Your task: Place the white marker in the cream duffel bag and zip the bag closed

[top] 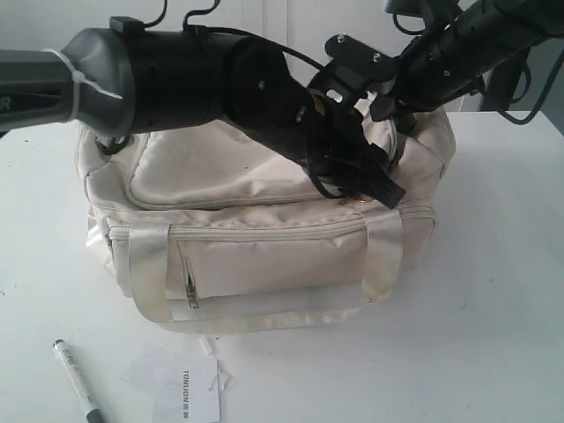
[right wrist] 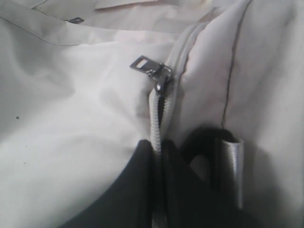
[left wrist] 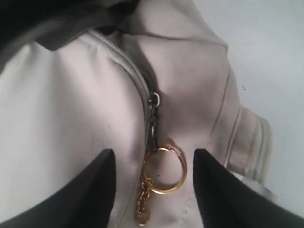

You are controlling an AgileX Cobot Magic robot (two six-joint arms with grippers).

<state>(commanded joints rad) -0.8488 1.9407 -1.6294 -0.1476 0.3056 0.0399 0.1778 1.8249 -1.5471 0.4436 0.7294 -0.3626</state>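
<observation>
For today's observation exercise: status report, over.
Left tool open over gold zip ring. Right tool shut on cream fabric duffel bag. Slim white marker outside on white table. Paper tag beside it.

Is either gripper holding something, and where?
Right gripper pinches the cream duffel bag at its top zipper edge; left gripper, open around the gold ring, holds nothing.

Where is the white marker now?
In the exterior view the white marker lies on the table at the lower left, in front of the cream duffel bag and left of the paper tag.
</observation>
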